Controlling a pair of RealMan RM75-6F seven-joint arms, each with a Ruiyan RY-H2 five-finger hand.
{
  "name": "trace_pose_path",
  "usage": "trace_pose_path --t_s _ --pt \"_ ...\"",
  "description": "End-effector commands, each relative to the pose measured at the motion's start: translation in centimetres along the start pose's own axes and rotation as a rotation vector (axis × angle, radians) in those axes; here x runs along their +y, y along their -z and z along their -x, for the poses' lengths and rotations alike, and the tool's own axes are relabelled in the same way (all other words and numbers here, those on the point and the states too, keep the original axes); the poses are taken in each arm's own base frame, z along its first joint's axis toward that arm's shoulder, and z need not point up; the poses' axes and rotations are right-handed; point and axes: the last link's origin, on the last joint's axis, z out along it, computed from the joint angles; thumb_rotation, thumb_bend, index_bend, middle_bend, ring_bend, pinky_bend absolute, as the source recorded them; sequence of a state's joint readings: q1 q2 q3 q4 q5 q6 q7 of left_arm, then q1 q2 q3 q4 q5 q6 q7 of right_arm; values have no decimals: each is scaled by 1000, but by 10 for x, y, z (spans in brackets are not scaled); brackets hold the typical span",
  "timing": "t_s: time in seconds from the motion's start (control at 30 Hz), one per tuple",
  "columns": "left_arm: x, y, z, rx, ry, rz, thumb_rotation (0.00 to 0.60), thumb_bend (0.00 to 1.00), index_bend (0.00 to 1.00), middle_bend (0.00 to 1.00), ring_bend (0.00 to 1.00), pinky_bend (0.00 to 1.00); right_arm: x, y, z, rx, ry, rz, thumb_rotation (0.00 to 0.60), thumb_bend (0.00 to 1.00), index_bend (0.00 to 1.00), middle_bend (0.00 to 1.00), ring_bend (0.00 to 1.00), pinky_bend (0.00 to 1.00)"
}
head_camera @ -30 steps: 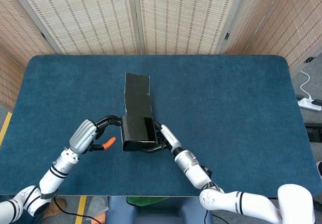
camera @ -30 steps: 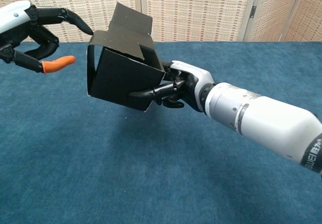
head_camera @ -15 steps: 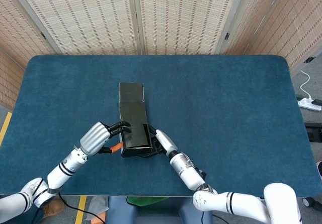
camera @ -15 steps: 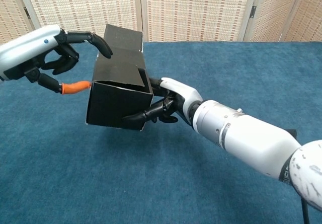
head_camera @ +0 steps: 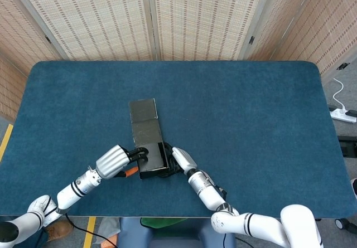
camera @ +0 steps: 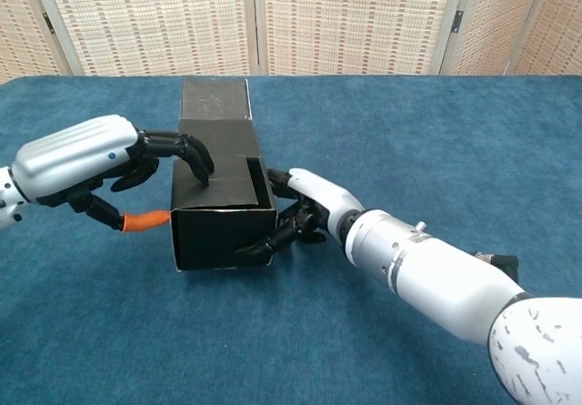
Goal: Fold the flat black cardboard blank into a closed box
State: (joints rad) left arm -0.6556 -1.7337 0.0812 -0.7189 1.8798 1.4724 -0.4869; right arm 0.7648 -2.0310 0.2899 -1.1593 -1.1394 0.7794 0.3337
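Observation:
The black cardboard box stands partly folded on the blue table, also seen as the box in the head view. Its open lid flap stretches flat toward the far side. My left hand is at the box's left: dark fingertips press on the top panel, and the orange thumb tip touches the left wall. My right hand grips the right wall, fingers curled around the front corner. From above, the left hand and right hand flank the box.
The blue cloth table spreads wide to the right and behind the box. Woven screens stand behind its far edge. A white power strip lies on the floor at the right.
My right hand brought the box down from the air onto the table, nearer to me. The left hand closed in from apart to touching its top and left wall. The lid flap now lies flat.

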Motion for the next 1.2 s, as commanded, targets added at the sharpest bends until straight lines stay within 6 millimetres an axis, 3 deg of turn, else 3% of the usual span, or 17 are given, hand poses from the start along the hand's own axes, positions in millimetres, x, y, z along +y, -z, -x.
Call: trace_pose_path --t_s 0.03,0.7,1.03,1.2 --pt "1 6 7 -14 9 2 600 355 404 382 854 946 3 -1 0 0 5 -1 600 108 402 455 724 1000" --pt "4 -2 20 -167 -127 55 600 356 407 385 844 936 11 7 8 0 94 -60 600 109 402 453 723 1000" --pt "9 -1 26 -223 -165 34 600 356 600 558 843 935 13 11 9 25 100 -70 600 108 402 453 722 1000" --pt "11 -2 26 -207 -155 28 600 356 647 615 843 936 13 13 11 22 102 -74 600 109 402 453 721 1000"
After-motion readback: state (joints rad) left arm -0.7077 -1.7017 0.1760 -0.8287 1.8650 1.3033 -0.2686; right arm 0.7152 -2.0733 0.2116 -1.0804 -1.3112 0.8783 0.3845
